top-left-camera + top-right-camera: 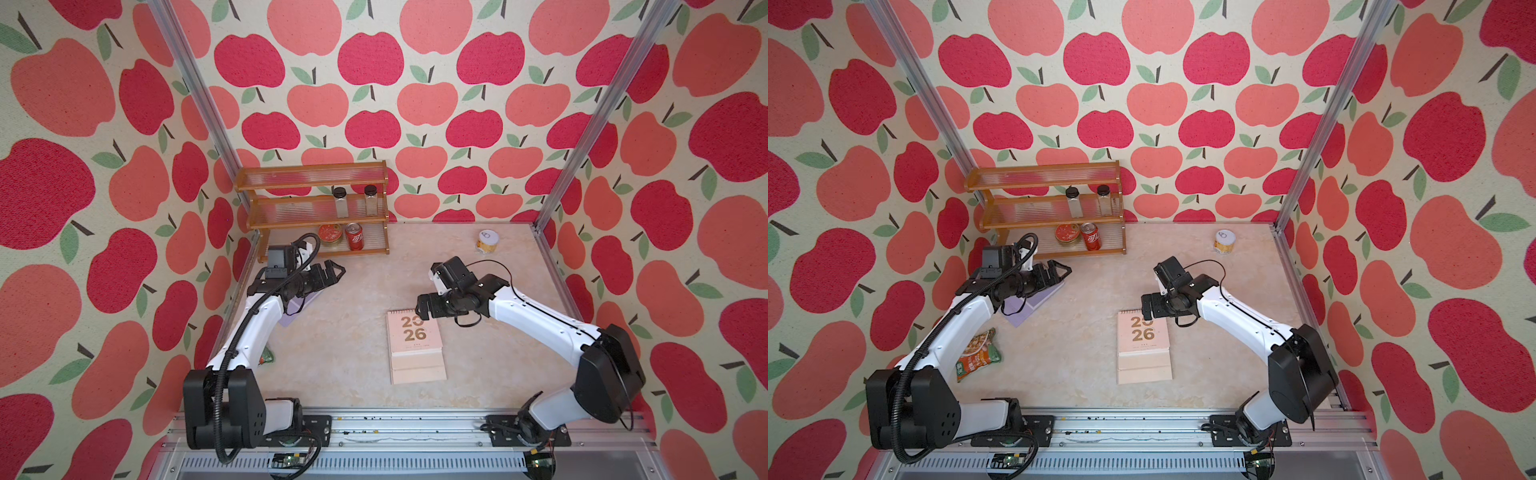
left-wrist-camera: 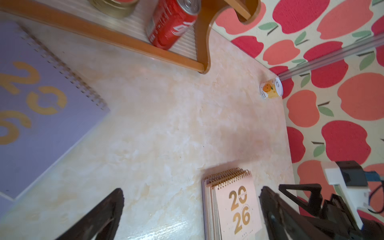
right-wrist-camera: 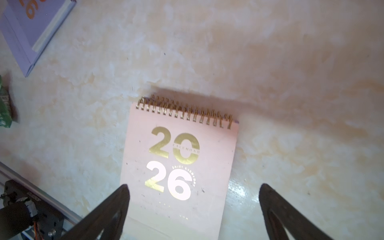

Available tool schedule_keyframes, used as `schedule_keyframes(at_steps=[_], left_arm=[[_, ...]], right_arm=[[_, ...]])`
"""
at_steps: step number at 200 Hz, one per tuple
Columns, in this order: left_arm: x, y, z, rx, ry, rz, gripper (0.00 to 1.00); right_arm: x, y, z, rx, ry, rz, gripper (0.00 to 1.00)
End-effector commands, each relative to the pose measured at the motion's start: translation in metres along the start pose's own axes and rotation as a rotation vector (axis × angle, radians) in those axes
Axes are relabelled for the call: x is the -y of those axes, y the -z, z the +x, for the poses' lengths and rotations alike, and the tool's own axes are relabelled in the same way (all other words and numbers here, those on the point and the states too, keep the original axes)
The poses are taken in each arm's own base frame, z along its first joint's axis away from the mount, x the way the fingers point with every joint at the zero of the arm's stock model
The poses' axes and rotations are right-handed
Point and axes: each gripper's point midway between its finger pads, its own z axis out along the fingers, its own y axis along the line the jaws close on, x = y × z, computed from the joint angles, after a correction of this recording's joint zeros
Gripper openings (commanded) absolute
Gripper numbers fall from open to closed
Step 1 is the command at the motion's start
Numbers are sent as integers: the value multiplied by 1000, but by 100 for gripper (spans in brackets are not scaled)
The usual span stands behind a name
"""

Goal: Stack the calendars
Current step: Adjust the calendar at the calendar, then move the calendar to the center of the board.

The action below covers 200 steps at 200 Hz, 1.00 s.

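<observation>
Between apple-print walls [image 1: 370,58], marbled tabletop [image 1: 349,324], calendar stack [image 1: 415,345]

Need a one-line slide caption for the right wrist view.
Open right gripper over the peach-pink calendar lying face-up; lavender calendar apart on the marbled table.

The right gripper [image 3: 193,186] hangs with jaws wide apart over a pink calendar [image 3: 180,158] marked 2026. A purple calendar [image 3: 31,31] lies well apart, near a green packet [image 3: 4,104].
</observation>
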Motion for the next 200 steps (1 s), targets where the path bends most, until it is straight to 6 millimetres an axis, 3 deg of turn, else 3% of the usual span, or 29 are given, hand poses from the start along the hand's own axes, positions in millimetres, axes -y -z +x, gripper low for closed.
schedule_keyframes(at_steps=[1, 40, 76, 96, 141, 200], left_arm=[[-36, 9, -8, -40, 63, -173, 100], [-78, 26, -21, -145, -10, -456, 100], [-107, 28, -21, -304, -154, -586, 100], [-119, 24, -24, -345, -240, -635, 100], [-115, 18, -58, -244, -480, -615, 100], [-166, -4, -61, -339, -427, -533, 100]], right_arm=[[-8, -11, -24, 35, 75, 35, 99], [-27, -13, -69, 133, 116, 20, 99], [-34, -10, -88, 205, 165, 3, 99], [-33, -7, -92, 230, 173, -22, 99], [-22, 2, -93, 257, 143, -101, 99], [-1, 11, -87, 279, 102, -96, 99]])
